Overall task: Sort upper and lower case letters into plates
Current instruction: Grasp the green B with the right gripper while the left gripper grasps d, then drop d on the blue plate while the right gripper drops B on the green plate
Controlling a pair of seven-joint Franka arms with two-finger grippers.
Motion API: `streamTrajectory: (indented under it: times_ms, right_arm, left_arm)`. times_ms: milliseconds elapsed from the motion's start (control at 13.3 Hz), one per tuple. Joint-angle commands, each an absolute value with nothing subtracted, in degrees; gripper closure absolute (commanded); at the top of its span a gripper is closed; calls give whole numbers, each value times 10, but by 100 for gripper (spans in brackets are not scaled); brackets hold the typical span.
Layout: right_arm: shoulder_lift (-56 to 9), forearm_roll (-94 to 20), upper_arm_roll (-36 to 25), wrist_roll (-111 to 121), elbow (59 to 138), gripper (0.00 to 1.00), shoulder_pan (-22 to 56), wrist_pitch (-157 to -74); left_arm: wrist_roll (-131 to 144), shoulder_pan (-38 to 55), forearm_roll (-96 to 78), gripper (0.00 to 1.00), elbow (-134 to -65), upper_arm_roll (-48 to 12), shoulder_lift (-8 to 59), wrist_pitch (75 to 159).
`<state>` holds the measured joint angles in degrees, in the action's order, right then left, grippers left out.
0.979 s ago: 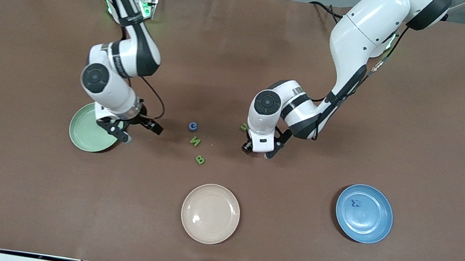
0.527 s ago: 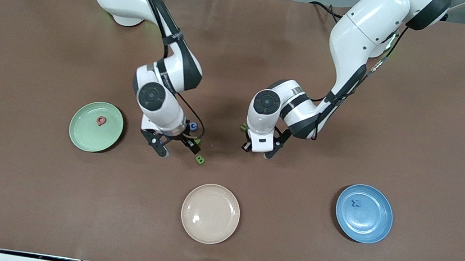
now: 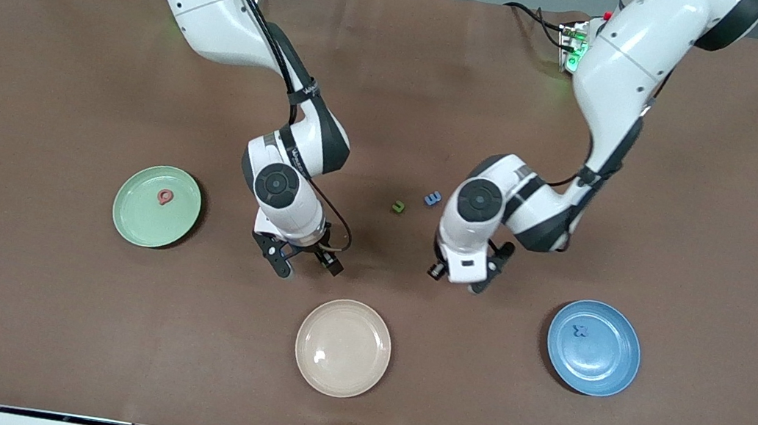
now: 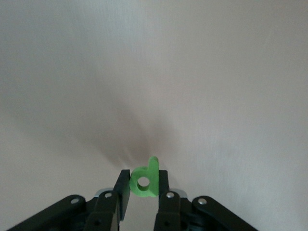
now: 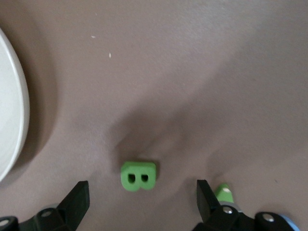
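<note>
My left gripper point(image 4: 143, 175) is shut on a green letter p point(image 4: 144, 182), held above the bare table between the green u point(image 3: 397, 207) and the blue plate point(image 3: 612, 371); in the front view this gripper point(image 3: 458, 281) hides the p. My right gripper point(image 5: 142, 191) is open, low over a green B point(image 5: 138, 175) that lies between its fingers; in the front view the right gripper point(image 3: 307, 264) covers that letter. A red Q point(image 3: 164, 196) lies in the green plate point(image 3: 133, 219). A blue x point(image 3: 580, 331) lies in the blue plate. A blue E point(image 3: 432, 198) lies beside the u.
A cream plate point(image 3: 339, 377) stands nearer the front camera than both grippers, and its rim point(image 5: 14, 120) shows in the right wrist view. The edge of another green letter point(image 5: 224, 193) lies beside a right finger. Bare brown table surrounds the plates.
The right arm swung from the green plate, where the red Q stays, to over the B. The left gripper shut on the p and carried it toward the blue plate, uncovering the E.
</note>
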<state>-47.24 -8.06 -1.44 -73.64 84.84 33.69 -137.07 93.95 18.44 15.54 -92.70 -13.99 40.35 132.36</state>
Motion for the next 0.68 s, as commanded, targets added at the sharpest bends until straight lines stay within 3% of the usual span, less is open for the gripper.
streamTrajectory:
  times_ms: [0,603]
  right_arm:
    - [-495,-69,-29,-751,796,3,351,-1333]
    - [-514,-33,-33,-760,794,34,366,-1333]
  left_arm:
    - [817,122,156,90,-941,-145,368,1298]
    - [521,-21,164,84,-939,-142,367,1294]
